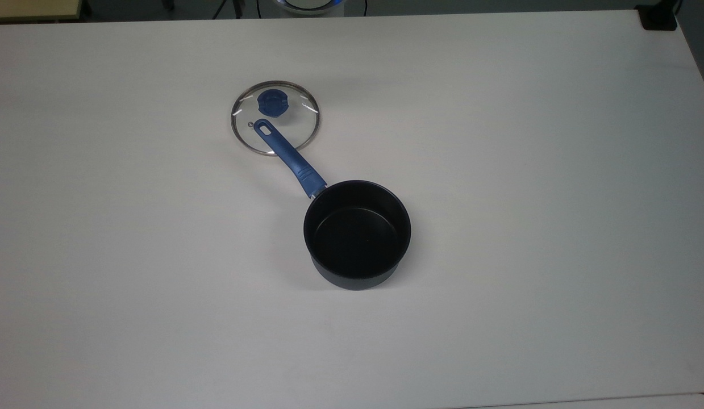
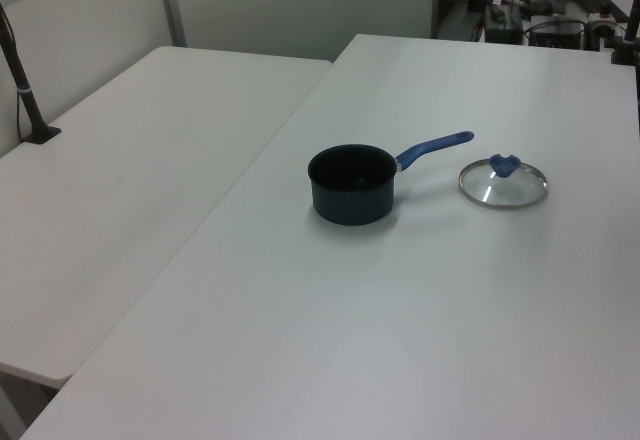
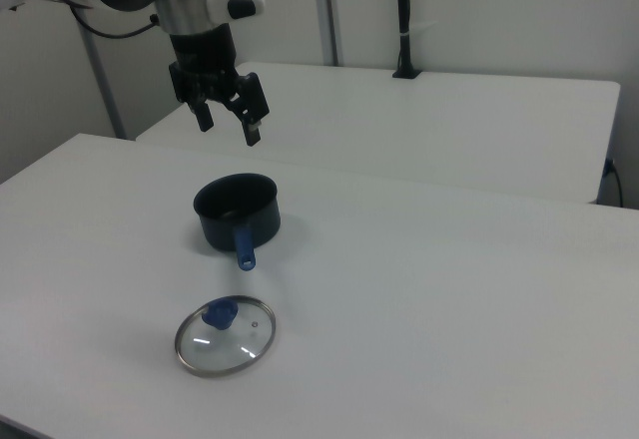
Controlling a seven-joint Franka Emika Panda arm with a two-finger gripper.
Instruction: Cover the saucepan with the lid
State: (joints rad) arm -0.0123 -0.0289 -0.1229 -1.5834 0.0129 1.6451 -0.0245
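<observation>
The black saucepan [image 1: 357, 233] [image 2: 351, 183] [image 3: 237, 211] stands upright near the table's middle, its dark inside bare. Its long blue handle [image 1: 287, 158] [image 2: 433, 147] [image 3: 244, 247] points toward the lid, and in the top view its end overlaps the glass. The clear glass lid [image 1: 275, 118] [image 2: 503, 182] [image 3: 225, 334] lies flat on the table, blue knob [image 1: 272, 103] up, apart from the pan's bowl. In the right view my gripper [image 3: 229, 126] hangs open in the air above and behind the saucepan, holding nothing.
The white table [image 1: 528, 170] spreads wide around both items. A second white table [image 2: 130, 190] adjoins it on the left view's left. A black post [image 3: 403, 20] stands at the far table's back. Dark equipment [image 2: 520, 0] sits beyond the table's far end.
</observation>
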